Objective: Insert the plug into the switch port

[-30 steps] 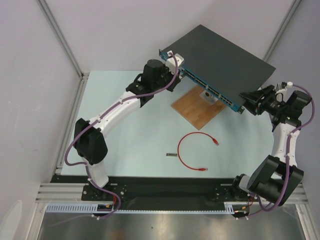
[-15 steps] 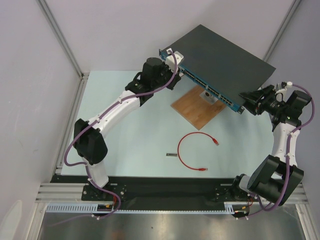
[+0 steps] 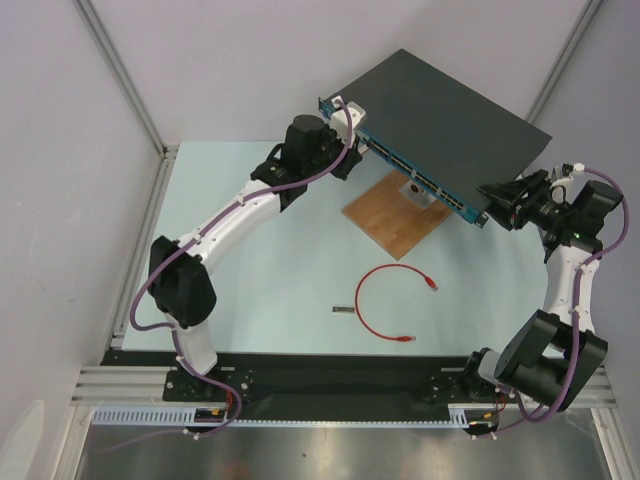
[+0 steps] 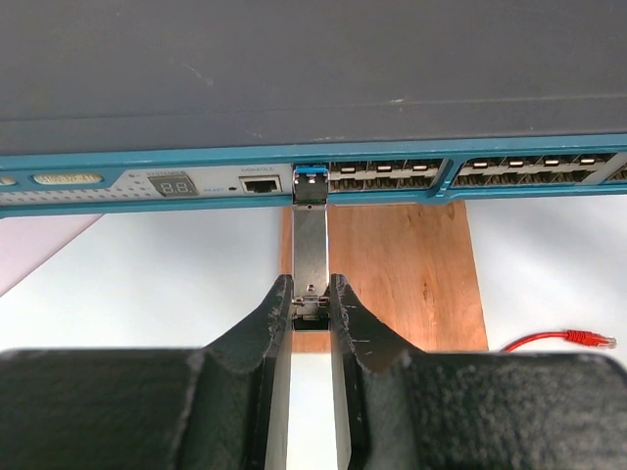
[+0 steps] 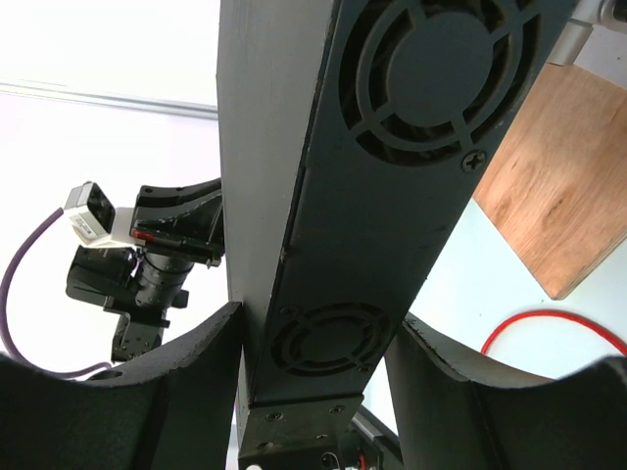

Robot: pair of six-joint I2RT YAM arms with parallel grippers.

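Left gripper (image 4: 311, 290): jaws clamped on the rear end of the plug (image 4: 310, 240), a slim metal module running straight ahead from the fingertips. Its blue-tipped nose sits at the mouth of a port (image 4: 311, 184) in the front of the switch (image 4: 313, 78), directly ahead of the gripper. Most of the body shows outside the face, so insertion looks barely begun (depth inside the port cannot be read).

Right gripper (image 5: 318, 357): jaws spread wide and pressed against both sides of the switch's fan-grille end, bracing the chassis. The switch appears raised at a slant over the worktop (image 3: 280, 260); what else carries it cannot be told.

Risks, as judged:
- The plug is held only by its tail. A small yaw or roll at the fingertips would put the nose against the port wall, and it could jam or slide back between the pads.
- Push force goes into the switch. If the right gripper's hold yields, the chassis backs away from the left gripper and the plug never seats.
- Look-alike ports sit just right of the target, so sideways drift could mean the wrong slot.
- The wooden board (image 4: 402, 274) and red cable (image 4: 563, 339) lie below and right of the left gripper, well apart from it and no hazard.
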